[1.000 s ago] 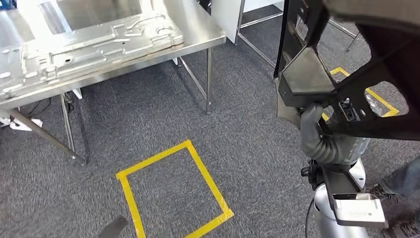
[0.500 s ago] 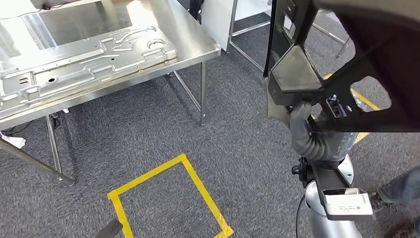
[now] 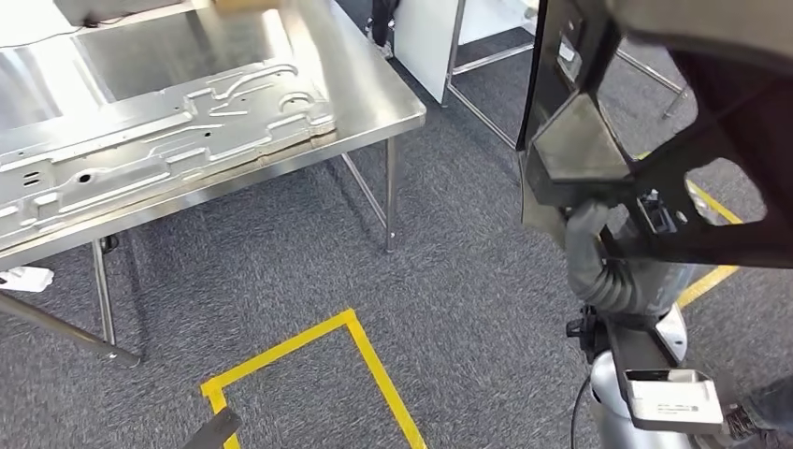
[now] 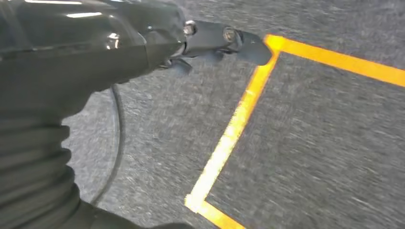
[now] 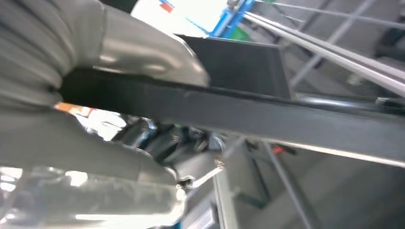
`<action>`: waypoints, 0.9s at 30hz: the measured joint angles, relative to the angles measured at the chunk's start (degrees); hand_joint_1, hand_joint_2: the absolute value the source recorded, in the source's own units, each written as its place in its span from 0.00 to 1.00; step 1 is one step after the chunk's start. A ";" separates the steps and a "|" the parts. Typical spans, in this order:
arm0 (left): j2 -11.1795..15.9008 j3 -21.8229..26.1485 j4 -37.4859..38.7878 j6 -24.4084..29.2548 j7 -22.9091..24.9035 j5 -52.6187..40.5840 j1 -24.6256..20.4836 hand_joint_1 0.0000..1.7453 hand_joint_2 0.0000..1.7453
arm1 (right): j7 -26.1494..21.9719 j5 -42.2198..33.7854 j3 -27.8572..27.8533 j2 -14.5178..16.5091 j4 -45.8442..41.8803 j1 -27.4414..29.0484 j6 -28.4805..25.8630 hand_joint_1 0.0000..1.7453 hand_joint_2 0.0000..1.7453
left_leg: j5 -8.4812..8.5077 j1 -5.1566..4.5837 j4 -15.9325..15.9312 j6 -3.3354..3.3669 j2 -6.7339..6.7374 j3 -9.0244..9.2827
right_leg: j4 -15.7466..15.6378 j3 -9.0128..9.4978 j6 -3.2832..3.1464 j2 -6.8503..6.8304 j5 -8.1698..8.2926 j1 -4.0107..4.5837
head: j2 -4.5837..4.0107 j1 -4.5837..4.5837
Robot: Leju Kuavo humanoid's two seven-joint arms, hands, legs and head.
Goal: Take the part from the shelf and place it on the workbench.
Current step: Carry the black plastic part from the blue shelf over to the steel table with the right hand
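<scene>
A large black frame-shaped part (image 3: 655, 140) fills the upper right of the head view, held up by my right hand (image 3: 587, 245), which grips its lower bar. In the right wrist view the hand (image 5: 95, 95) wraps around the part's black bar (image 5: 286, 119). The workbench (image 3: 374, 84) is a stainless steel table at the upper left, with a silver stamped metal panel (image 3: 159, 140) lying on it. My left hand (image 3: 213, 432) hangs low at the bottom edge. In the left wrist view that hand (image 4: 143, 43) holds nothing, its fingers (image 4: 224, 40) stretched out over the carpet.
A yellow tape square (image 3: 374, 360) marks the grey carpet in front of me, and another tape line (image 3: 711, 276) runs at the right. Thin table legs (image 3: 390, 196) stand at the bench's near corner. A white stand (image 3: 430, 37) is behind. A person's leg (image 3: 767, 412) shows at the bottom right.
The whole picture has shifted, so the camera has moved; the tape square now sits lower in view. The black part stays in my right hand, and the left hand still hangs.
</scene>
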 joint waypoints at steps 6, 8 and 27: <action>-0.05 -0.11 0.00 -0.40 -0.28 0.21 0.13 0.00 1.00 | -0.05 0.21 0.08 0.10 -0.03 0.26 0.01 1.00 1.00 | -4.27 -0.57 11.97 -0.01 0.00 -9.64 | -0.15 2.55 -1.19 0.34 -2.17 0.07 | 0.00 -1.29; -0.05 -0.13 0.00 -0.54 -0.33 0.21 0.13 0.00 1.00 | -0.09 0.48 0.13 0.10 -0.03 0.32 0.10 1.00 1.00 | 1.20 -0.45 5.26 -0.04 0.00 -8.19 | -0.02 3.68 -0.92 0.46 -3.02 0.00 | 0.00 -1.42; -0.30 -0.14 0.03 -0.71 -0.61 0.41 0.05 0.00 1.00 | 2.05 5.09 0.35 -0.26 0.29 0.12 -0.88 1.00 1.00 | 6.03 0.30 -1.54 1.10 -4.31 -7.07 | 0.40 3.92 1.26 3.65 -4.46 -0.32 | 0.00 0.87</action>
